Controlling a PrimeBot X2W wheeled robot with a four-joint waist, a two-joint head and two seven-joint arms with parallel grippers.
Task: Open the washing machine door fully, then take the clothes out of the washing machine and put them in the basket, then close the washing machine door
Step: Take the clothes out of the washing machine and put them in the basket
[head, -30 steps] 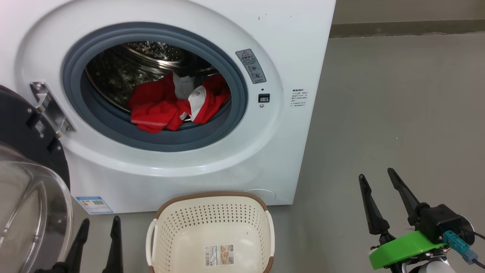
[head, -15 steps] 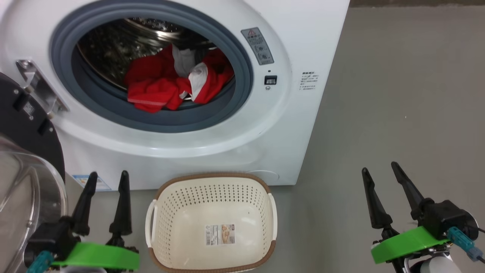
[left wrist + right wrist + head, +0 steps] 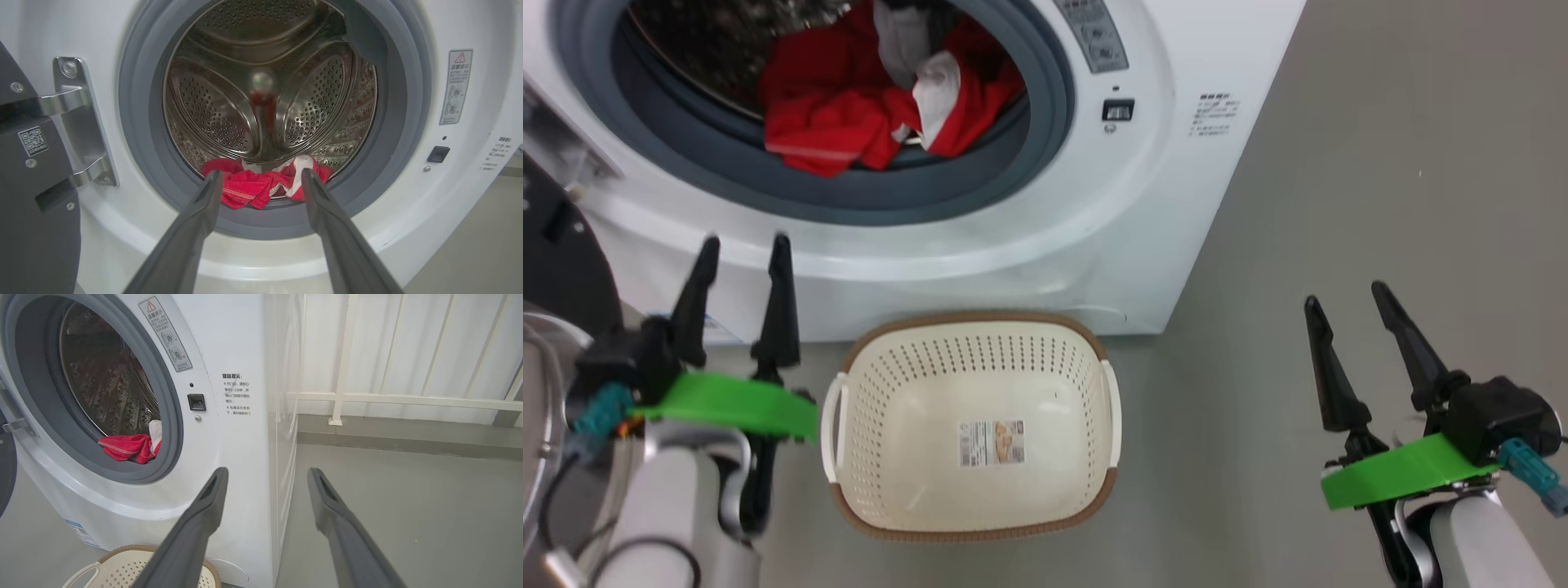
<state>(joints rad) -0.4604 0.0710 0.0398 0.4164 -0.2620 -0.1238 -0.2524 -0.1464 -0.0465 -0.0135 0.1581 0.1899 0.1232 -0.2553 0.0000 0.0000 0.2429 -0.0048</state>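
The white washing machine [image 3: 1094,204] stands with its round mouth uncovered. Its black-rimmed door [image 3: 556,261] is swung out to the left on its metal hinge [image 3: 77,122]. Red and white clothes [image 3: 849,114] lie at the drum's front lip, over the grey seal. The cream basket [image 3: 972,320] sits empty on the floor in front of the machine. My left gripper [image 3: 747,241] is open, left of the basket and in front of the machine below the opening. In the left wrist view it [image 3: 261,173] points at the clothes [image 3: 245,190]. My right gripper [image 3: 1344,294] is open over the floor, right of the basket.
Grey floor [image 3: 1380,163] spreads to the right of the machine. A white railing [image 3: 367,398] and a low kerb run behind it. The open door's clear glass bowl [image 3: 535,392] bulges at the far left, beside my left forearm.
The head camera has tilted down, so the machine and basket sit higher in the picture. My left arm has moved forward, gripper near the machine's front. Both grippers stay open.
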